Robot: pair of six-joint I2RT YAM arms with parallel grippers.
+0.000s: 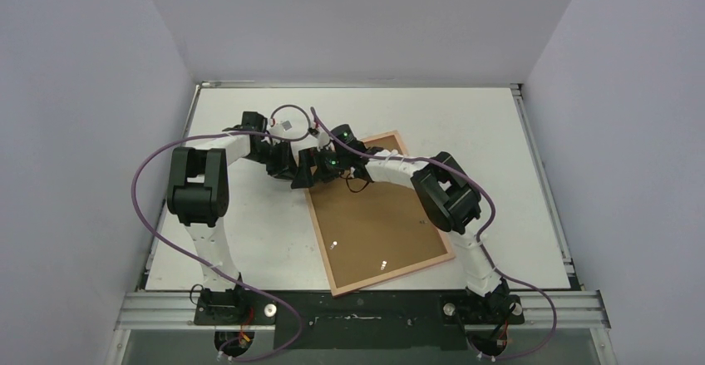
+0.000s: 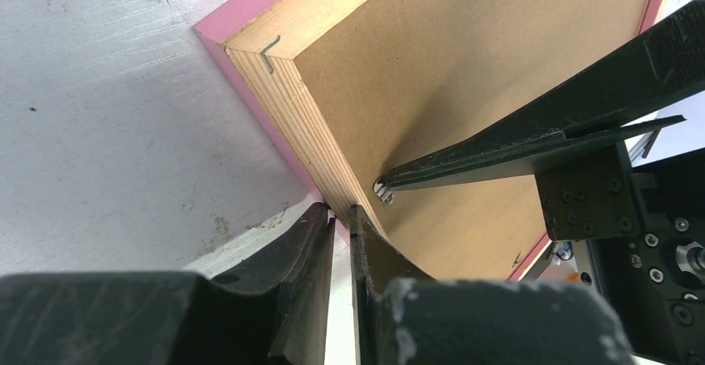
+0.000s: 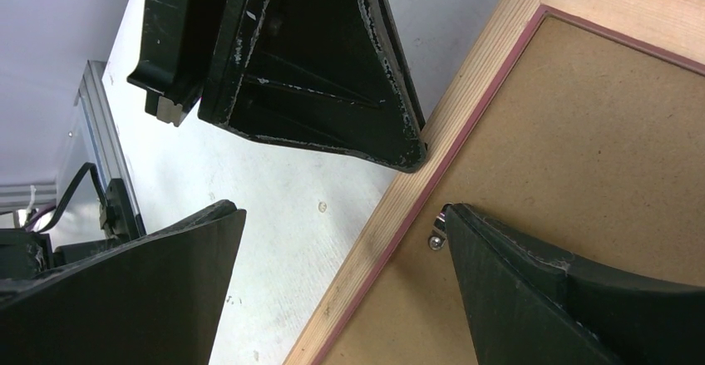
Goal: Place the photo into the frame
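Observation:
The frame (image 1: 394, 275) lies face down on the white table, pink-edged, with the brown backing panel (image 1: 374, 224) set in it. The photo is hidden. My left gripper (image 1: 299, 179) is at the frame's left rail near the far left corner; in the left wrist view (image 2: 341, 211) its jaws stand almost together with a thin slit, tips against the wooden rail (image 2: 283, 91). My right gripper (image 1: 321, 169) is open and straddles the same rail (image 3: 347, 211). One of its fingers (image 3: 532, 290) rests at a small metal clip (image 3: 436, 236) on the backing (image 3: 599, 132).
Two more metal clips (image 1: 332, 244) (image 1: 384, 263) sit on the backing near the front. The table (image 1: 249, 240) is walled on three sides, with an aluminium rail (image 1: 374, 307) at the near edge. Purple cables loop off both arms.

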